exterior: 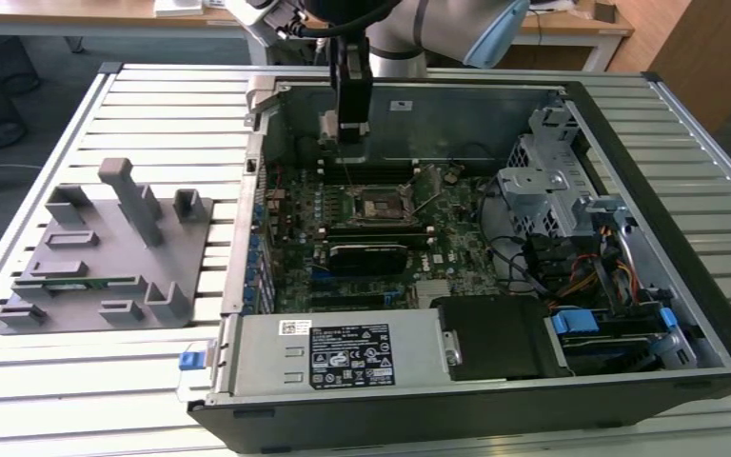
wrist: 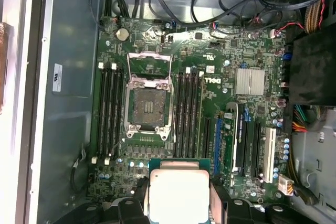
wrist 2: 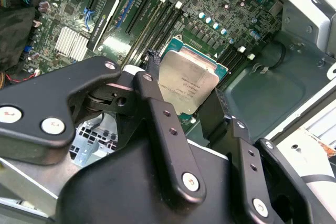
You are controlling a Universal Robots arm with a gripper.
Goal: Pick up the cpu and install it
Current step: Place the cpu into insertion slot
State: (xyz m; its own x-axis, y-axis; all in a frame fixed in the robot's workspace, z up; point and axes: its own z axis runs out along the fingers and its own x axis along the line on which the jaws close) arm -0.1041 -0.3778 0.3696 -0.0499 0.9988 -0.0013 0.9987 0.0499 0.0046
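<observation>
Observation: the gripper is clenched on the cpu, its two black fingers bearing on opposite edges of the chip. The cpu is carried flat with its silver lid up; an edge hold like this most likely keeps the underside contacts untouched.

Location: in the exterior view the gripper hangs inside the open computer case, over the far part of the motherboard. It sits just beyond the socket and clear of the board surface. The cpu is therefore aloft and not yet seated.

Socket condition: in the first wrist view the socket lies bare. Its retaining frame is swung open, evidently so the chip can be received.

Surroundings: the grey fixture rests on the slatted counter at the exterior view's left, well apart from the gripper.
</observation>
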